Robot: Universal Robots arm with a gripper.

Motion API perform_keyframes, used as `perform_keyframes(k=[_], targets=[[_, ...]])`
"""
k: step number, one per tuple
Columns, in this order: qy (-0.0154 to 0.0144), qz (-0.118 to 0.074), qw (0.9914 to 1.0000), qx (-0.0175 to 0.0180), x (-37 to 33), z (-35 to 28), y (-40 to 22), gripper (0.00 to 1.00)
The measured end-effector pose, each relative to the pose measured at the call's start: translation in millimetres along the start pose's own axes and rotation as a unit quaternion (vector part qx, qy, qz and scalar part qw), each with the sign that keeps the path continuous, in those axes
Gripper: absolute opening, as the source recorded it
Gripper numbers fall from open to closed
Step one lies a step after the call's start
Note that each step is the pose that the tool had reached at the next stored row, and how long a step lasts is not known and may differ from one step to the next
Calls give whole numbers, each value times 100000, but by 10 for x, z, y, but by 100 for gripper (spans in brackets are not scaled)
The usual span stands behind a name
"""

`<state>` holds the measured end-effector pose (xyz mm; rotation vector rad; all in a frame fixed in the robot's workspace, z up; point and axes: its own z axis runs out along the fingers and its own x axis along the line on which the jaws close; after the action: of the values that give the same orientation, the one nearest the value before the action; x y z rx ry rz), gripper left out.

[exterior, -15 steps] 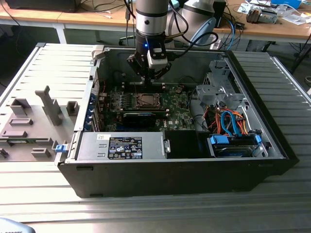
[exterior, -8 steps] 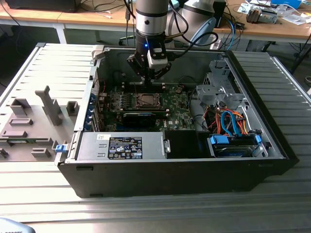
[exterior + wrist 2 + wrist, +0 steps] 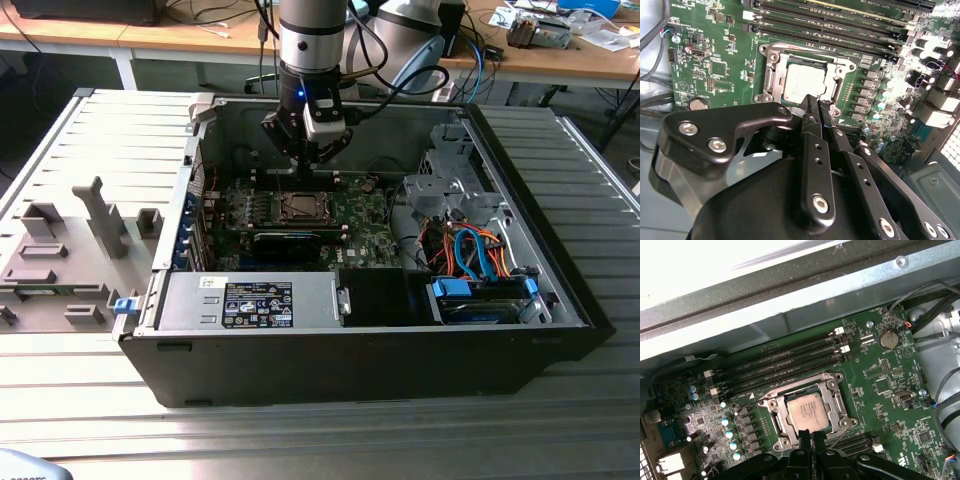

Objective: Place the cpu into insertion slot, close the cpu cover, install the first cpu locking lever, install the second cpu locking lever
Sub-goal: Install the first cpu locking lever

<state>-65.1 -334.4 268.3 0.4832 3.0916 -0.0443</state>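
From the exterior view, the arm reaches down into the open computer case (image 3: 560, 290), its gripper (image 3: 305, 158) hanging just above the green motherboard (image 3: 365, 235); the insertion slot (image 3: 298, 207) lies directly beneath it, toward six o'clock of the fingertips. The case also holds a bundle of orange and blue cables (image 3: 470, 250) and a drive bay over at three o'clock. In the second wrist view, the gripper (image 3: 816, 104) has its two fingers drawn narrow, nearly together, with nothing visibly between them, tips at the edge of the socket. The cpu (image 3: 802, 81) sits flat inside the insertion slot (image 3: 771, 82), at twelve o'clock from the tips, and the cpu cover (image 3: 836, 88) appears laid down around it as a metal frame, though I cannot tell if it is latched. In the first wrist view, the cpu (image 3: 807, 412) shows its silvery top within the cpu cover (image 3: 832, 400), the gripper (image 3: 810, 436) at six o'clock. I judge the chip light, stiff and fragile underneath, best taken by its edges; the cover is thin springy metal.
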Motion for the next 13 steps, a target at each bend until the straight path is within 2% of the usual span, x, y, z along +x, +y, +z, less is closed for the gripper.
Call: perform_keyframes(k=[13], targets=[[-11, -362, 99999, 6, 0, 0, 0, 16]])
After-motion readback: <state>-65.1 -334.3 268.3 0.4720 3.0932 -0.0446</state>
